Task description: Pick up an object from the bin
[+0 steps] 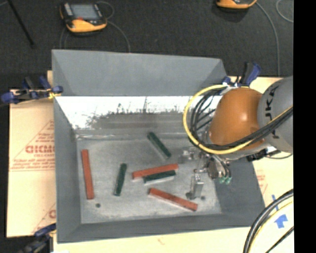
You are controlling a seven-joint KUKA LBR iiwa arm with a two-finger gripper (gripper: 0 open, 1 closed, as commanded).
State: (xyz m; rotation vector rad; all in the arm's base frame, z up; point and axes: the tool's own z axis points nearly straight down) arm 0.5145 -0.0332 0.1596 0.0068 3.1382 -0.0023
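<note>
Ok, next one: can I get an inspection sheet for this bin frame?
Surface: grey bin, floor scuffed.
Job's things: left red stick, middle red stick, lower red stick; left green stick, upper green stick, middle green stick lying against the middle red stick.
Clutter: dark speck near the left red stick.
Grippers: claw by the lower red stick's right end.
Cables: yellow and black loops round the orange wrist cover.
Surroundings: two orange devices on the dark floor.

Orange cover (238, 118), yellow and black cable loops (193, 109), KUKA-lettered arm (279, 106), silvery gripper (196, 190).
</note>
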